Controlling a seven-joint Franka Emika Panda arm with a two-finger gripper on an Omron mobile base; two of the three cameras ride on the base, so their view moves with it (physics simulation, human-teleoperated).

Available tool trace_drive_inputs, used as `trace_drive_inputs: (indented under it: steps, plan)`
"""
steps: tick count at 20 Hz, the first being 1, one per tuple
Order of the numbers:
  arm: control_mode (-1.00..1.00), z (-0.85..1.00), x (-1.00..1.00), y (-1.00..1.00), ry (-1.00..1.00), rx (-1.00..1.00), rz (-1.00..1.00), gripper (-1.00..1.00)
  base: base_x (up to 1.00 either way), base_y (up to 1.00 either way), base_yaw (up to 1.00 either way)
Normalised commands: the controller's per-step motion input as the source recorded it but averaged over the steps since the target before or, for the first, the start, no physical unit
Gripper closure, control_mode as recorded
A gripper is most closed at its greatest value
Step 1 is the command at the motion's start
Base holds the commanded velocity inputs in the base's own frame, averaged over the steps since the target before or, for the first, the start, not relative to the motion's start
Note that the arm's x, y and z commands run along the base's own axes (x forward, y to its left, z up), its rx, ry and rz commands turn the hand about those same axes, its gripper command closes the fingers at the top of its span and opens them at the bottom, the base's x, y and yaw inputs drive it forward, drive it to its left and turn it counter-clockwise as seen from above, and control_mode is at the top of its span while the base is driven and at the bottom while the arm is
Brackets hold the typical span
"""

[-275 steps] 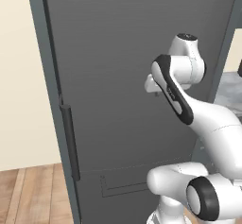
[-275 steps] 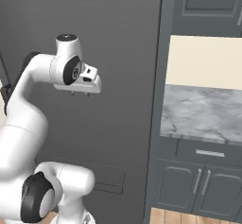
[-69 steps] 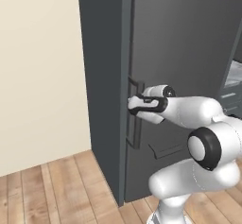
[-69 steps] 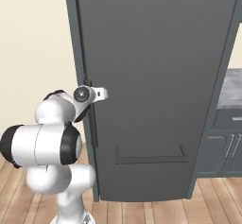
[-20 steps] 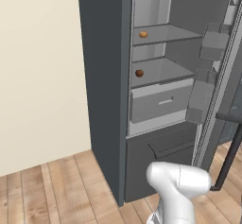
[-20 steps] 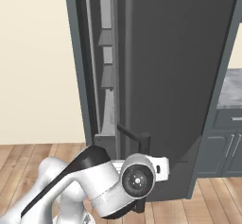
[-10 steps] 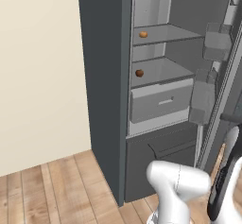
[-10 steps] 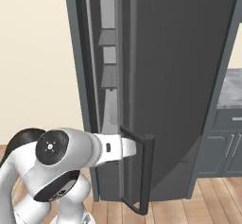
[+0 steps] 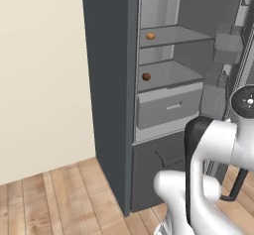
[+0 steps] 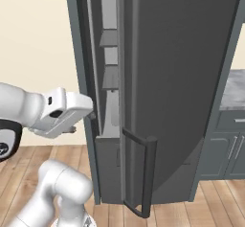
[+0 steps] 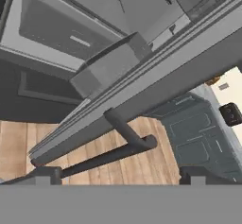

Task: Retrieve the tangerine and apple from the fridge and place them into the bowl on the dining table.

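The fridge [image 9: 109, 80] stands with its door [image 10: 182, 77] swung wide. On its upper shelf lies the bright orange tangerine [image 9: 150, 36]. The reddish-brown apple [image 9: 146, 76] sits one shelf lower, just above the drawer [image 9: 168, 107]. My gripper [image 11: 120, 176] is open with nothing between its fingers. It hangs low by the door's edge, with the black bar handle [image 11: 118, 145] just ahead of its fingertips [image 11: 45, 173]. From the right base, the hand [image 10: 64, 107] is left of the door opening, clear of the handle [image 10: 148, 173]. The bowl and the dining table are out of view.
Door bins [image 9: 227, 48] jut from the inside of the open door, close to my arm [image 9: 213, 145]. Dark cabinets [image 10: 229, 149] under a marble counter [image 10: 235, 92] stand right of the fridge. A cream wall [image 9: 39, 80] and wooden floor [image 9: 54, 199] lie to the left.
My gripper has let go of the door handle and its jaws have widened. The hand has drawn back to the left, away from the handle. The door stays open.
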Motion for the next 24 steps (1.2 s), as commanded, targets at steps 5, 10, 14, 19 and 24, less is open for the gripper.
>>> trace_drive_inputs:
  steps: [5,10,14,19,24]
  plan:
    - [-1.0,-0.09,0.28,0.23,-0.08,-0.39,0.0,-1.0,0.0,0.0,0.0]
    - [-1.0,-0.23,0.51,0.33,0.02,-0.27,0.0,-1.0,0.0,0.0,0.0]
    - [-1.0,-0.41,0.49,0.21,0.08,-0.17,0.0,-1.0,0.0,0.0,0.0]
    - [-1.0,-0.14,0.57,0.0,0.17,-0.05,0.0,-1.0,0.0,0.0,0.0]
    - [-1.0,-0.12,0.46,-0.07,0.22,0.0,0.0,-1.0,0.0,0.0,0.0]
